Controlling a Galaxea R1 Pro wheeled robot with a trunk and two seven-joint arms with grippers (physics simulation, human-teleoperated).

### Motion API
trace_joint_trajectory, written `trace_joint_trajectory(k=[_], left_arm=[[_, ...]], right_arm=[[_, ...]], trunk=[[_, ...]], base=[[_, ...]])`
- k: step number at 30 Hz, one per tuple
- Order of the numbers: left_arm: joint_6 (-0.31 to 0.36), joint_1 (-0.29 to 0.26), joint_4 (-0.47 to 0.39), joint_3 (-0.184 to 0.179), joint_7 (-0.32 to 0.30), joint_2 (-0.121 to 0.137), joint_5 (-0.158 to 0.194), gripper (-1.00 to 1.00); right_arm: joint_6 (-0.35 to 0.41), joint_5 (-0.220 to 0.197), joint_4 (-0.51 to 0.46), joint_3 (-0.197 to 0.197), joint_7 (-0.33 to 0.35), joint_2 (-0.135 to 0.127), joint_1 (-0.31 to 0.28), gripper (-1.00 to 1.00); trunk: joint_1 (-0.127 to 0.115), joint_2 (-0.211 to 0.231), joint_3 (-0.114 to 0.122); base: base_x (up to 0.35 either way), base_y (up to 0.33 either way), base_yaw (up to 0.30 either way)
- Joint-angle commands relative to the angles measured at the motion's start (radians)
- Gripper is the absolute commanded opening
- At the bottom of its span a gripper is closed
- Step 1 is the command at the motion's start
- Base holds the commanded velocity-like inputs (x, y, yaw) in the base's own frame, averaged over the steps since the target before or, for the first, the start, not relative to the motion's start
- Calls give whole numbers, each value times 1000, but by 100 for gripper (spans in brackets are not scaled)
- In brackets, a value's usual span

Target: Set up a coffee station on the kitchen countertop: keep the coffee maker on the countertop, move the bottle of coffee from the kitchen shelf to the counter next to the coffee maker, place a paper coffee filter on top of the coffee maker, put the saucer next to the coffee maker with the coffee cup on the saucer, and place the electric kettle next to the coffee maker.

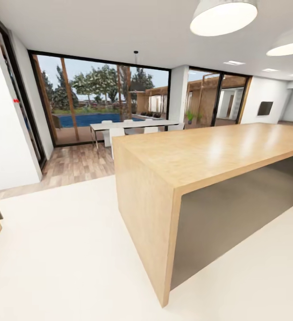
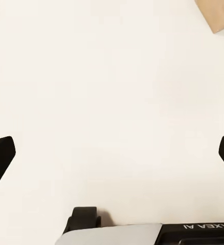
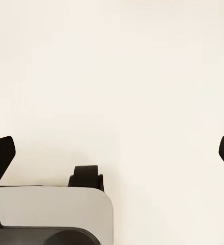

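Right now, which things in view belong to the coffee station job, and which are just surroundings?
Job:
- left gripper, open, empty, over pale floor
- right gripper, open, empty
No coffee items are in view here.

Surroundings:
- orange-wood island
- white dining table and chairs by the glass doors
- ceiling lamps

Bench (image 1: 217, 154): large island, orange-toned wood top and end panel, glossy grey recessed side; top bare, reflecting ceiling light. Stands directly on the floor (image 1: 75, 258).

Floor: smooth off-white surface around the bench, changing to wood planking (image 1: 75, 162) toward the glazed wall. On the planking: a long white dining table (image 1: 133, 125) with white chairs (image 1: 116, 133).
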Motion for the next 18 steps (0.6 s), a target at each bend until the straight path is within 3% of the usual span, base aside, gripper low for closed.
trace_joint_trajectory(k=[1,11,18], left_arm=[[-1,0,-2,1,0,0,-1,100],[-2,0,-1,1,-1,0,-1,100],[-2,0,-1,1,-1,0,0,100]], right_arm=[[-3,0,1,0,0,0,0,100],[-4,3,1,0,0,0,3,100],[-88,5,4,0,-1,0,4,100]], trunk=[[0,0,0],[0,0,4],[0,0,7]], base=[[0,0,-242],[0,0,-248],[0,0,-250]])
